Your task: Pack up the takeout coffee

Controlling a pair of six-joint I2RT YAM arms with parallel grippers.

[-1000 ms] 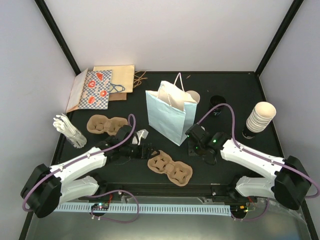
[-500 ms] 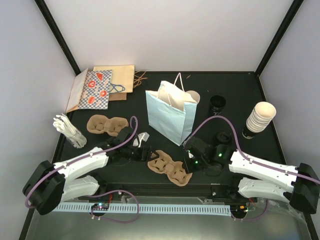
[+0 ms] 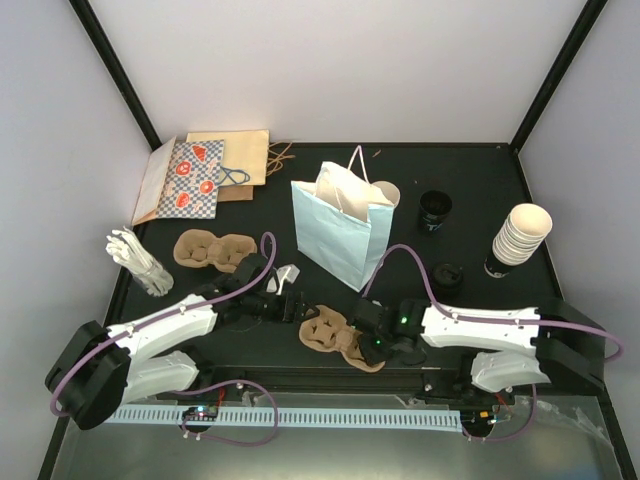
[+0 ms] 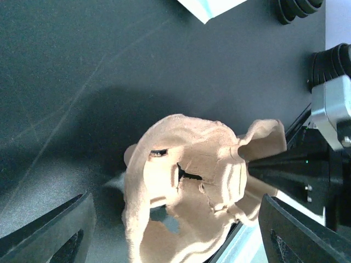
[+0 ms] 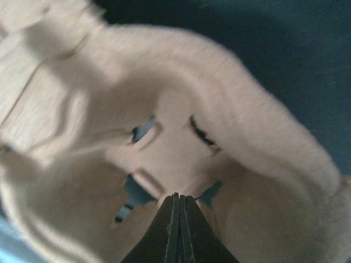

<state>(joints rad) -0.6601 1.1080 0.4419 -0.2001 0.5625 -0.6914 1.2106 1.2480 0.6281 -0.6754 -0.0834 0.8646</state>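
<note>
- Right tool (image 3: 366, 345) has swung from beside the bag (image 3: 335, 235) down to the near carrier (image 3: 335, 330). It is shut, tips on the pulp, gripping nothing.
- Left tool (image 3: 290, 305) is wide open and empty, with the carrier's other end just ahead.
- Carrier's long axis runs tool to tool.
- Cups (image 3: 522, 232) are stacked far right, with one cup (image 3: 388, 192) behind the bag. Right tool is nearer, but well apart from them.
- No lidded cup is visible. Bag interior is hidden, and the right wrist view is blurred.

The cup carrier (image 4: 192, 142) seems rough, matt moulded pulp; the tabletop (image 4: 82, 66) is matt.
</note>
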